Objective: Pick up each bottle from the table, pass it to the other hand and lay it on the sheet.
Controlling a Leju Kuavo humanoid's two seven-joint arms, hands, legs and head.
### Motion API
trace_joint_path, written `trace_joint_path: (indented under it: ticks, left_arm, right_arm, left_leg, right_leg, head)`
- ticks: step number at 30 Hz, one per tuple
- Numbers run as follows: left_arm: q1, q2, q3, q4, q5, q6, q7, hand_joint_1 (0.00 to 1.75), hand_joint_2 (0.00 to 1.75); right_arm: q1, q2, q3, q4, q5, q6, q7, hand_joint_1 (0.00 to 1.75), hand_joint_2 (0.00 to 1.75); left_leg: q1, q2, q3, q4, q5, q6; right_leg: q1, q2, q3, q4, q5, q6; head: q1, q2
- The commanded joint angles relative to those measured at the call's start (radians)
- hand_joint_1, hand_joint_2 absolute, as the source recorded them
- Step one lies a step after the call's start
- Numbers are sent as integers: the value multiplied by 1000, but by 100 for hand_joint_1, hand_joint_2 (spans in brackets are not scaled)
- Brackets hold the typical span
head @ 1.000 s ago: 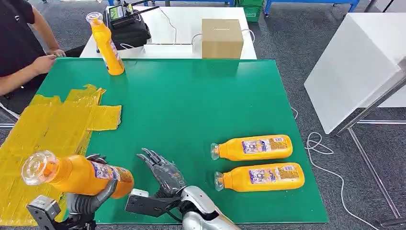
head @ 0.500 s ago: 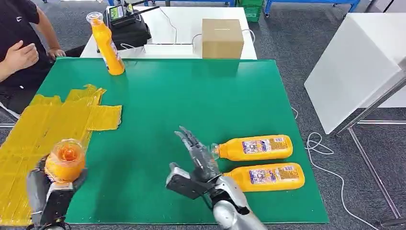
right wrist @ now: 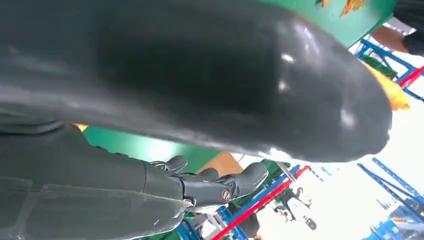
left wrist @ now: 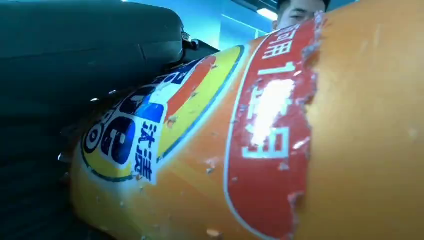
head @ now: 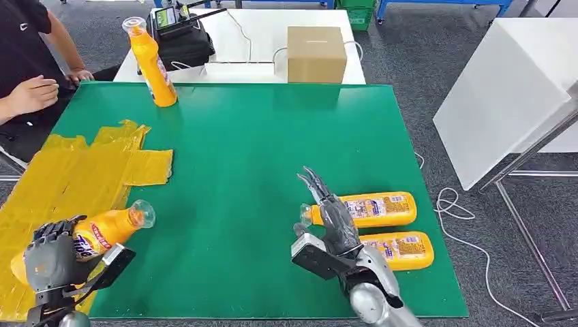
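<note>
My left hand point(head: 49, 260) grips an orange bottle point(head: 102, 231) by its body above the yellow sheet point(head: 61, 191), cap end towards the table's middle. The left wrist view has that bottle's label point(left wrist: 210, 145) close up. My right hand point(head: 332, 219) is held flat with fingers spread and nothing in it, just over the cap end of the farther of two orange bottles point(head: 364, 208) lying on the green table point(head: 272, 150). The nearer one point(head: 399, 249) lies behind my forearm. Another bottle point(head: 153, 65) stands upright at the far left corner.
A person sits at the far left with a hand point(head: 31, 94) near the table edge. Past the table's far edge, a white table carries a cardboard box point(head: 315, 54) and a black device point(head: 178, 34). A white cabinet point(head: 511, 82) stands to the right.
My left hand carried the bottle left over the sheet and tipped it low, cap now pointing right. My right hand swept right, arriving over the two lying bottles. The person's hand shifted.
</note>
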Motion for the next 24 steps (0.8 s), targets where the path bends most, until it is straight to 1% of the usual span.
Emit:
trace_joint_path:
  ticks: [1, 4, 5, 7, 8, 9, 10, 11, 16, 17, 19, 20, 22, 23, 24]
  left_arm:
    - [-59, 14, 4, 128, 5, 4, 2, 175, 175]
    - [-62, 17, -4, 146, 5, 4, 1, 175, 175]
    - [-62, 17, -4, 146, 5, 4, 1, 175, 175]
    - [-76, 36, -35, 210, -17, 4, 25, 175, 175]
    - [-96, 56, -67, 276, -3, 4, 24, 175, 175]
    - [-96, 74, -94, 281, -44, 4, 60, 0, 0]
    - [-106, 77, -99, 316, -49, -1, 79, 0, 0]
    - [-113, 86, -118, 326, -68, 4, 101, 0, 0]
    - [-113, 83, -122, 318, -56, 4, 107, 0, 0]
    - [-117, 87, -123, 329, -45, 4, 100, 0, 0]
    - [-119, 88, -127, 337, -41, 4, 96, 0, 0]
    - [-119, 88, -127, 337, -41, 4, 96, 0, 0]
    - [-117, 88, -134, 340, -44, 4, 104, 0, 0]
    - [-117, 88, -134, 340, -44, 4, 104, 0, 0]
    - [-117, 88, -134, 340, -44, 4, 104, 0, 0]
  right_arm:
    - [-1, -39, -14, -6, -4, 7, -3, 0, 0]
    - [-1, -38, -14, -2, -4, 8, -3, 0, 0]
    - [-1, -38, -14, -2, -4, 8, -3, 0, 0]
    - [-2, -36, -15, 1, -12, 15, -10, 0, 0]
    - [-5, -33, -15, 9, -11, 16, -10, 0, 0]
    - [-8, -31, -13, 15, -11, 17, -10, 0, 0]
    - [-12, -28, -13, 20, -11, 18, -10, 0, 0]
    - [-17, -25, -11, 27, -11, 19, -11, 0, 0]
    - [-14, -29, -11, 27, -8, 17, -11, 0, 0]
    - [-14, -30, -12, 25, -8, 17, -11, 0, 0]
    - [-11, -31, -13, 23, -7, 16, -10, 0, 0]
    - [-11, -31, -13, 23, -7, 16, -10, 0, 0]
    - [-2, -34, -14, 17, -7, 15, -10, 0, 0]
    - [-2, -34, -14, 17, -7, 15, -10, 0, 0]
    - [-2, -34, -14, 17, -7, 15, -10, 0, 0]
  left_leg:
    - [-1, -1, 6, -2, -1, -1]
    - [0, -1, 2, -1, 0, -1]
    - [-1, -1, 4, -2, 0, -1]
    - [-1, -1, 2, -1, 0, -1]
    - [-1, -1, 4, -2, 0, -1]
    - [-1, -2, 4, -2, 0, -1]
    - [-1, -1, 2, -2, 0, -1]
    - [-1, -2, 5, -2, 0, -2]
    - [0, 0, 2, -1, 0, -1]
    - [-1, 0, 4, -2, -1, -1]
    - [0, -1, 3, -1, -1, -1]
    - [-1, 0, 5, -2, -1, -1]
    - [0, -1, 2, -1, 0, -1]
    - [-1, 0, 5, -2, -1, -2]
    - [-1, -1, 4, -2, -1, -1]
  right_leg:
    - [-1, -2, 7, -2, -2, 0]
    - [0, -1, 3, -1, -1, 0]
    - [-1, -2, 5, -1, -1, 0]
    - [-1, -1, -3, -1, 0, 0]
    - [-1, -2, -1, -1, -1, 0]
    - [-1, -2, -3, -1, -1, 0]
    - [-1, -2, -4, -1, -1, 0]
    - [-1, -2, -2, -2, -1, 0]
    - [0, -1, -2, -1, -1, 0]
    - [-1, -1, 1, -1, -1, 0]
    - [0, -1, 5, -1, -1, 0]
    - [-1, -1, 7, -1, -1, 0]
    - [0, -1, 4, -1, 0, 0]
    - [-1, -1, 7, -1, -1, 0]
    - [-1, -2, 7, -1, -1, 0]
  head:
    - [0, 0]
    - [0, 0]
    - [0, 0]
    - [0, 0]
    - [0, 0]
    - [0, 0]
    - [0, 0]
    - [0, 0]
    - [0, 0]
    - [0, 0]
    - [0, 0]
    - [0, 0]
    - [0, 0]
    - [0, 0]
    - [0, 0]
